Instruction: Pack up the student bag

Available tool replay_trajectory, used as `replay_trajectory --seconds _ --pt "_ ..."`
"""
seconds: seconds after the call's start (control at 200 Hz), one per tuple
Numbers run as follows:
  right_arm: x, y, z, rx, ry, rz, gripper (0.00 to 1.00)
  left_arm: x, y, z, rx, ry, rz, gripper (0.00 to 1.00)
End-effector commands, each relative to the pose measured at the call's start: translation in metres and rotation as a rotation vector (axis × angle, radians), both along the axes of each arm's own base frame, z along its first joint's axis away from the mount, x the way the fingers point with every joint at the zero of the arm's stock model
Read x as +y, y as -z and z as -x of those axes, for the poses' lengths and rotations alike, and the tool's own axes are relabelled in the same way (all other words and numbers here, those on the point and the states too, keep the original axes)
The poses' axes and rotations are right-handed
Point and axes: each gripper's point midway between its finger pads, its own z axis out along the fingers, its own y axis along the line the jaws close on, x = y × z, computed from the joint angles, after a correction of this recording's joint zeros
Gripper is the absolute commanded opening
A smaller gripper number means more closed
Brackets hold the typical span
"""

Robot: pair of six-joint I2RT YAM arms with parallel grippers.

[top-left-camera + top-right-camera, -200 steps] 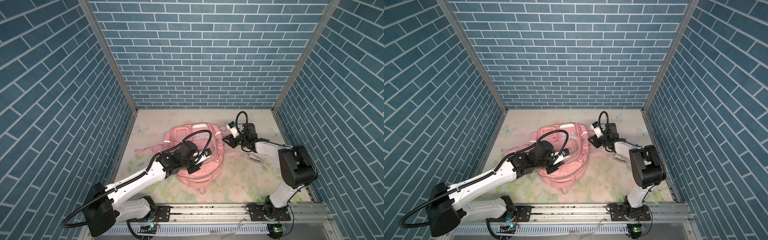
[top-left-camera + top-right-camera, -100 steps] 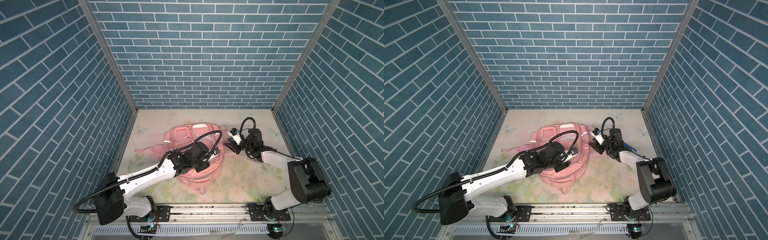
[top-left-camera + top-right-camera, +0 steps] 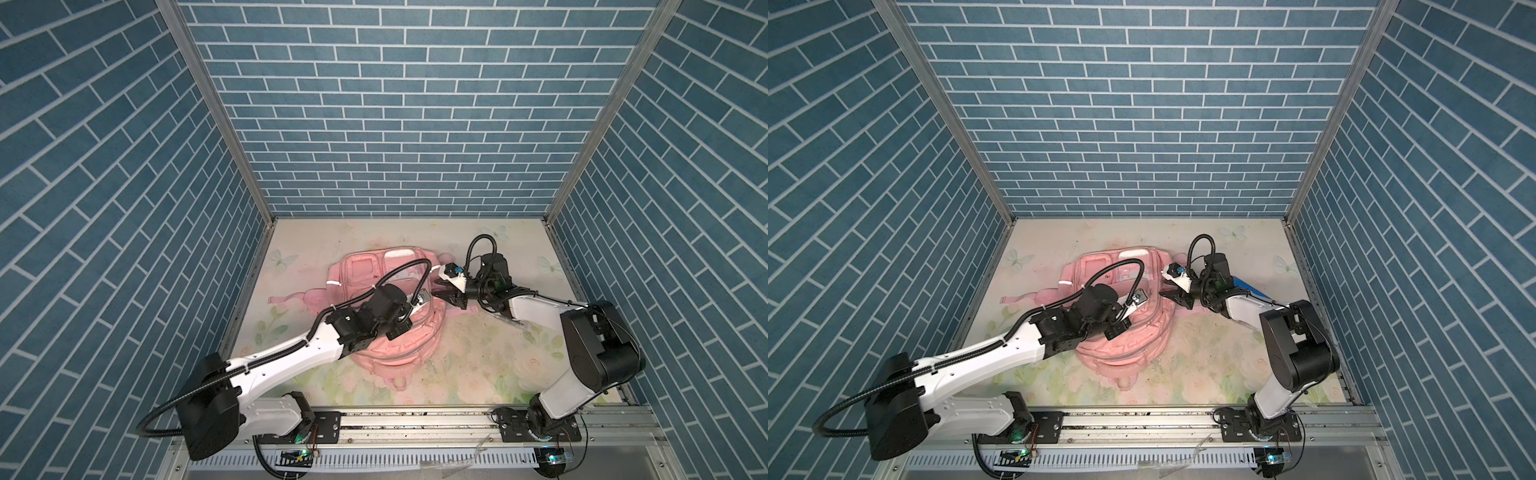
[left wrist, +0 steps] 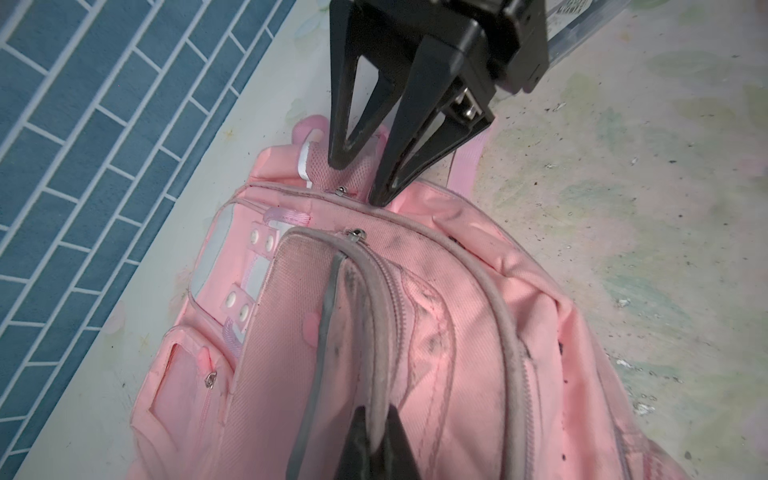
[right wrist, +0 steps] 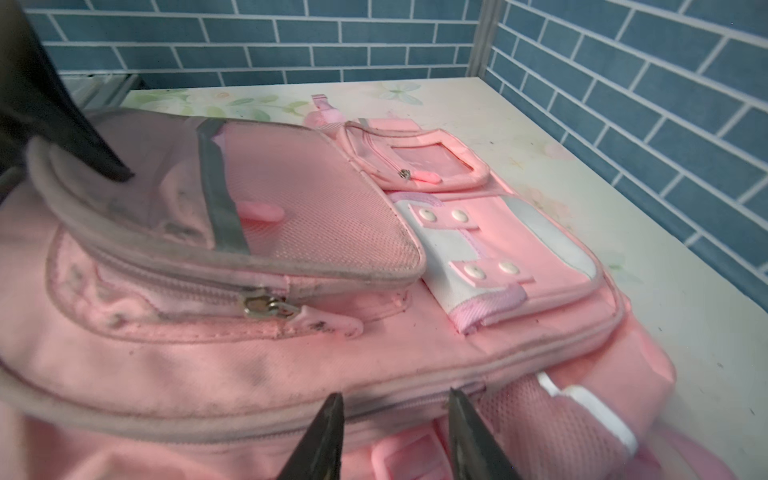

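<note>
The pink student bag [image 3: 395, 345] [image 3: 1125, 349] lies flat on the floral table. My left gripper [image 4: 376, 415] [image 3: 424, 306] is shut on the grey piped rim of the bag's [image 4: 457, 332] front pocket flap, which stands raised and shows its mesh lining. A dark left finger [image 5: 62, 116] shows on that rim in the right wrist view. My right gripper [image 5: 395, 399] [image 3: 437, 289] [image 3: 1163, 289] is open at the bag's [image 5: 208, 357] right side. Its two tips straddle the main zip line just above the mesh side pocket. Nothing sits between them. From the left wrist view the right gripper [image 4: 359, 183] points at that side seam.
A flat blue item [image 3: 1246, 286] and a clear plastic case [image 3: 515, 322] lie on the table under my right forearm. A pink strap [image 3: 291, 298] trails off the bag's left side. Blue brick walls [image 3: 232, 257] close three sides; the metal rail [image 3: 415, 424] runs along the front.
My left gripper closed on the pocket rim. My right arm swung round, bringing its open gripper to the bag's side seam.
</note>
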Motion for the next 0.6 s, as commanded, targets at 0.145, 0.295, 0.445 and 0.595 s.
replay_trajectory --seconds 0.145,0.295,0.445,0.595 --pt "0.034 -0.013 0.029 -0.051 -0.247 -0.076 0.43 0.009 -0.031 0.001 -0.124 0.121 0.099 0.0" --pt "0.041 -0.014 0.046 0.043 -0.343 -0.105 0.43 0.015 -0.038 -0.005 -0.148 0.128 0.096 0.0" --pt "0.043 -0.005 0.05 0.085 -0.361 -0.101 0.43 0.013 -0.041 0.002 -0.176 0.202 0.082 0.0" --pt "0.048 -0.001 0.049 0.139 -0.387 -0.102 0.42 0.012 -0.041 0.005 -0.18 0.228 0.073 0.0"
